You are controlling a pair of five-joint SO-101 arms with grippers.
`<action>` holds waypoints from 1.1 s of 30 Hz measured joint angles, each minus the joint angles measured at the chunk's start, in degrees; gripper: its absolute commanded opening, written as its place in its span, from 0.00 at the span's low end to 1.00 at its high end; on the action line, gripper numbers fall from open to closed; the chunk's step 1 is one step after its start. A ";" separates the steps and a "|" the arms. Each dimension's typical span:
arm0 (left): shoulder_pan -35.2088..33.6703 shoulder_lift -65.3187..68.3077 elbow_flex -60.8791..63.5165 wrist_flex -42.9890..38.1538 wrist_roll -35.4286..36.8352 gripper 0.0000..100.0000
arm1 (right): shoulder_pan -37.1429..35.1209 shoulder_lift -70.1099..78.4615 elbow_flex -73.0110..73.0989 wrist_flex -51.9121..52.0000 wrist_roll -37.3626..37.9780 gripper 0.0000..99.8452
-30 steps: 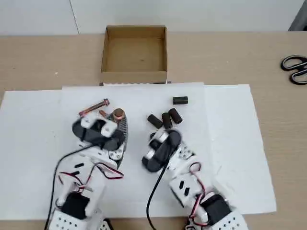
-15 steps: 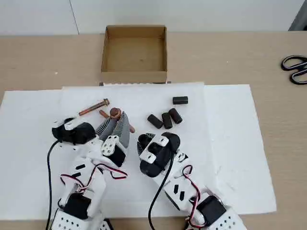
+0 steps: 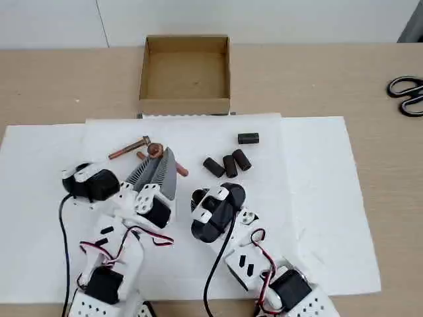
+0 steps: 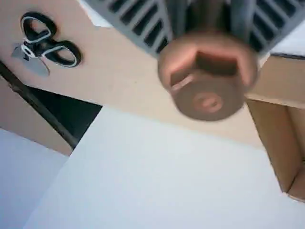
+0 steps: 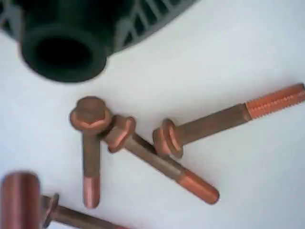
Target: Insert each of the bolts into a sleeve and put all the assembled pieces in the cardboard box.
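My left gripper (image 3: 157, 166) is shut on a copper bolt (image 3: 155, 150) and holds it above the white paper, head toward the box. In the left wrist view the bolt's head (image 4: 207, 78) sticks out between the grey fingers (image 4: 138, 21). My right gripper (image 3: 200, 198) is shut on a black sleeve (image 5: 64, 51), whose open bore faces the camera. Three loose bolts (image 5: 138, 143) lie in a cluster on the paper beyond that sleeve. Several black sleeves (image 3: 229, 164) lie on the paper, one (image 3: 248, 138) apart from the rest. The open cardboard box (image 3: 186, 101) stands empty at the back.
A long bolt (image 3: 129, 146) lies left of my left gripper. Scissors (image 3: 406, 94) rest on the wooden table at the far right. The white paper (image 3: 317, 198) covers the table's front half, with free room on its right side.
My left gripper has turned, its wrist swinging left, and carried the bolt slightly toward the box. My right gripper has drawn back from the sleeve cluster toward the table's front.
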 measured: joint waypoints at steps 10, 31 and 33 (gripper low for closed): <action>1.05 0.00 -8.62 14.86 0.00 0.01 | 0.00 0.00 0.00 0.00 0.00 0.00; 8.09 -0.26 -9.14 19.34 0.18 0.01 | 0.00 0.09 0.00 0.00 0.00 0.00; 8.09 -0.26 -9.14 19.34 1.67 0.01 | 0.00 0.09 0.00 0.00 0.00 0.00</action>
